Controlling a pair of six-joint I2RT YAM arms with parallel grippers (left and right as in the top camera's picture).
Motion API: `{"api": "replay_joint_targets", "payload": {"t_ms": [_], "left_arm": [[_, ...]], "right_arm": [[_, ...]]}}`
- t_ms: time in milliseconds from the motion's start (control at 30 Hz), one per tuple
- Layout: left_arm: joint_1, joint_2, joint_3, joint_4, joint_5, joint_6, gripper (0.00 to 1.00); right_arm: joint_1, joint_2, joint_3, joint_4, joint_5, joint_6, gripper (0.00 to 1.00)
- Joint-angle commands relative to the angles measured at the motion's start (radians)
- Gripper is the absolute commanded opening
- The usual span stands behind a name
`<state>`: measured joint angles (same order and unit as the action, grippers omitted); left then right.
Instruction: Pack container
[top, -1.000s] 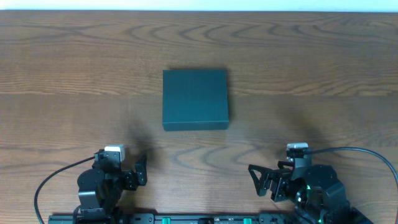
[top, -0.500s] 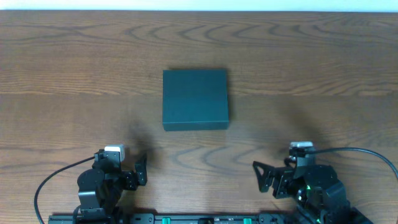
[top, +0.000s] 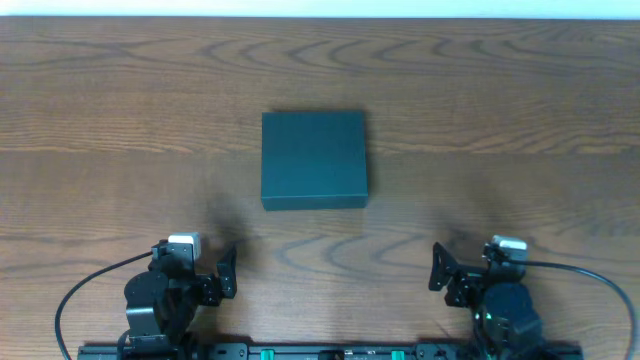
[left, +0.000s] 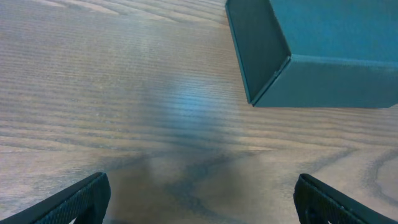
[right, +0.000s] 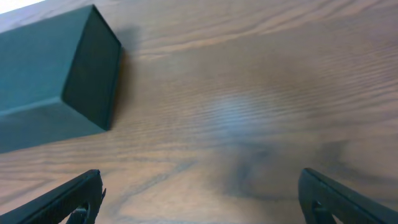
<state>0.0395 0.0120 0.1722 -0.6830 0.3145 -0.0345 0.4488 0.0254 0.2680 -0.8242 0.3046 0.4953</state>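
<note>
The container (top: 314, 158) is a dark teal-green square box that lies shut in the middle of the wooden table. Its near left corner shows in the left wrist view (left: 323, 56) and its near right corner in the right wrist view (right: 56, 81). My left gripper (top: 196, 266) is open and empty at the front left, well short of the box; its view shows bare wood between the fingers (left: 200, 190). My right gripper (top: 474, 272) is open and empty at the front right, also over bare wood (right: 199, 183). No snack packets are in view.
The wooden table (top: 520, 110) stretches around the box on all sides. Black cables loop from both arm bases along the front edge.
My right arm has drawn back toward the front edge and shifted to the right, still open. The left arm and the box have not moved.
</note>
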Motion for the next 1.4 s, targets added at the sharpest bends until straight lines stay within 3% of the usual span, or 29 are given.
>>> {"api": "replay_joint_targets", "payload": {"t_ms": [0, 1367], "left_arm": [[0.006, -0.008, -0.004, 0.0, 0.015, -0.014, 0.95], [0.006, -0.008, -0.004, 0.0, 0.015, -0.014, 0.95]], "right_arm": [[-0.01, -0.02, -0.062, 0.016, 0.024, -0.014, 0.99], [-0.01, -0.02, -0.092, 0.023, -0.006, -0.014, 0.99]]}}
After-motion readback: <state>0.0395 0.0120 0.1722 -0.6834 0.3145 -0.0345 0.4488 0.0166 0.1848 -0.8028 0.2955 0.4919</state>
